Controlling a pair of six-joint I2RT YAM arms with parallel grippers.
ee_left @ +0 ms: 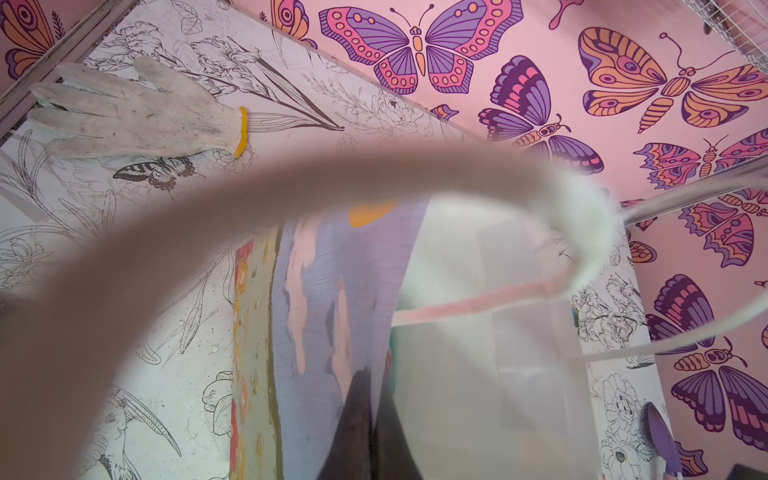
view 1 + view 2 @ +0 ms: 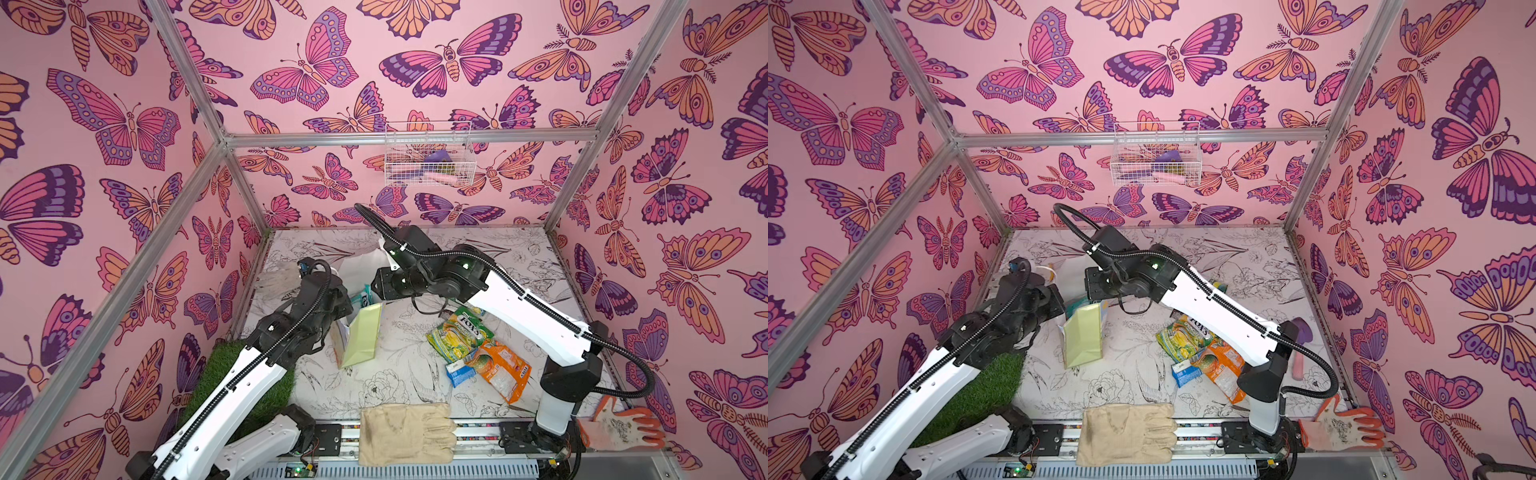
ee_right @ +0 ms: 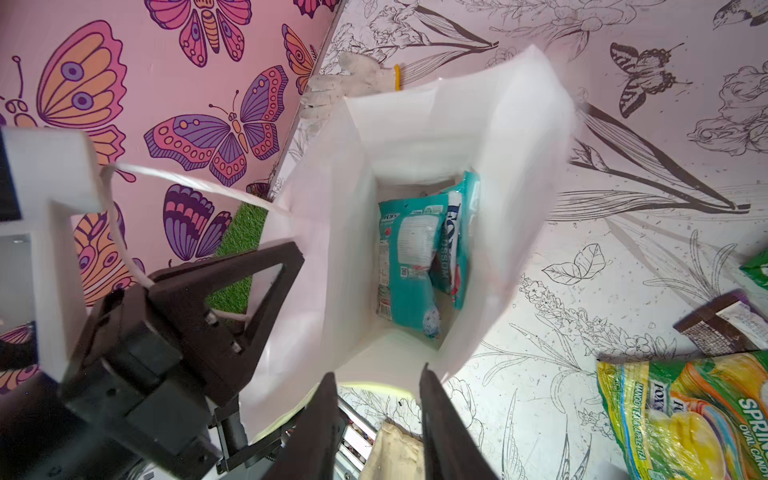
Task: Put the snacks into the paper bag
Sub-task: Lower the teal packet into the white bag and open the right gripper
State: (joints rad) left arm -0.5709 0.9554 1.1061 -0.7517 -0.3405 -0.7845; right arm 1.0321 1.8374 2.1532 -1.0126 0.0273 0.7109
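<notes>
White paper bag [image 3: 415, 137], rim pinched by left end effector [image 3: 276, 280], right end effector [image 3: 378, 374] parted, empty — right wrist view shows two teal packets [image 3: 411, 253] inside, top views barely.

The flower-printed desk [image 2: 395, 374] bears the upright paper bag [image 2: 361, 336], a yellow-green packet [image 2: 457, 336], orange packet [image 2: 500, 370] and blue packet [image 2: 459, 370] touching, a grass mat [image 2: 232, 374] and beige glove [image 2: 405, 432].

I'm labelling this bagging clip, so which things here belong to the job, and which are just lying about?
Job: paper bag; teal packets already inside it; yellow-green packet, orange packet, small blue packet, dark brown bar still outside.
Lying about: beige glove, orange-and-white glove, white knit glove, wire basket, grass mat.
</notes>
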